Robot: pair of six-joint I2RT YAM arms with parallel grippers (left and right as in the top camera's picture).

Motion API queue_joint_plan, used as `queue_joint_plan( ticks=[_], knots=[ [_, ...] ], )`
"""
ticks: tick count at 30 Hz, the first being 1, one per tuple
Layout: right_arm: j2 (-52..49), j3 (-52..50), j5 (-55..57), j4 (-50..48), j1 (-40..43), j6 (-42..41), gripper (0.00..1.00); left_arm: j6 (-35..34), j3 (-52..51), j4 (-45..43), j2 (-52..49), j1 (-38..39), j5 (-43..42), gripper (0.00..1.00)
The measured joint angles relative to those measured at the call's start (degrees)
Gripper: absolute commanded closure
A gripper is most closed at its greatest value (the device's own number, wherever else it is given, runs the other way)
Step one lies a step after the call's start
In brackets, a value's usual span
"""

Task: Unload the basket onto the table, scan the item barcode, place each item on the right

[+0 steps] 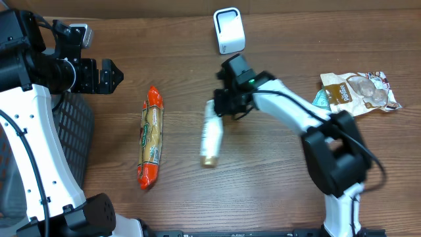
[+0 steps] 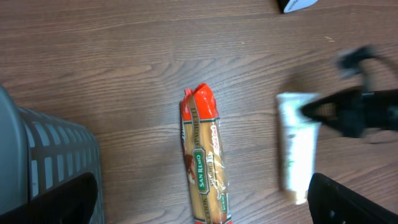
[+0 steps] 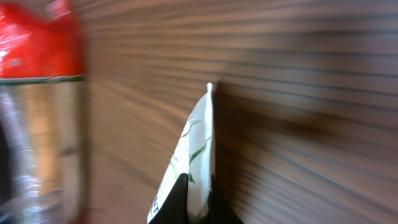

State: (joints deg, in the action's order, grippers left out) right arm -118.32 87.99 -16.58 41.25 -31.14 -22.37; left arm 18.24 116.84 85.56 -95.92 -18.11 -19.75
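Overhead: grey basket [image 1: 75, 131] at left edge, contents hidden. Right jaws pinched shut on white tube [image 1: 212, 135], far from any edge. Left jaws wide, holding nothing.

We see the pasta packet [image 1: 151, 137] left of the tube [image 1: 211, 139] on the bench [image 1: 276, 191] — scanner [image 1: 229, 31] behind, snack bag [image 1: 358, 92] at right.

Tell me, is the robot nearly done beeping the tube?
Not nearly. Done: the right pincer is shut on the crimped end of the white tube. In hand: that grip, with the tube well short of the white scanner. Left: carry the tube to the scanner and show its barcode. The spaghetti packet and the snack bag lie untouched, and the left pincer hangs open.
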Motion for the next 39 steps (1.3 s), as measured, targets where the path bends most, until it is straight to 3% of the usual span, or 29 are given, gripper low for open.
queue_joint_plan(
  ticks=[8,15,18,23,27,32,39],
  knots=[
    [6.1,1.5,33.4,19.6,-4.8,2.5,0.96,0.0,0.0,0.0,0.0,0.0,0.0,0.01],
    [0.5,1.5,44.5,17.9,-9.3,3.5,0.96,0.0,0.0,0.0,0.0,0.0,0.0,0.00],
    [-2.7,1.5,44.5,15.7,-10.2,4.6,0.85,0.0,0.0,0.0,0.0,0.0,0.0,0.01],
    [-3.5,1.5,39.0,12.9,-12.0,6.0,0.47,0.0,0.0,0.0,0.0,0.0,0.0,0.00],
    [-3.5,1.6,32.0,11.9,-14.8,7.9,0.33,0.0,0.0,0.0,0.0,0.0,0.0,0.01],
    [-3.5,2.2,22.5,14.6,-16.6,8.9,0.28,0.0,0.0,0.0,0.0,0.0,0.0,0.01],
    [-3.5,3.1,9.9,25.5,-14.3,8.9,0.28,0.0,0.0,0.0,0.0,0.0,0.0,0.00]
  ],
)
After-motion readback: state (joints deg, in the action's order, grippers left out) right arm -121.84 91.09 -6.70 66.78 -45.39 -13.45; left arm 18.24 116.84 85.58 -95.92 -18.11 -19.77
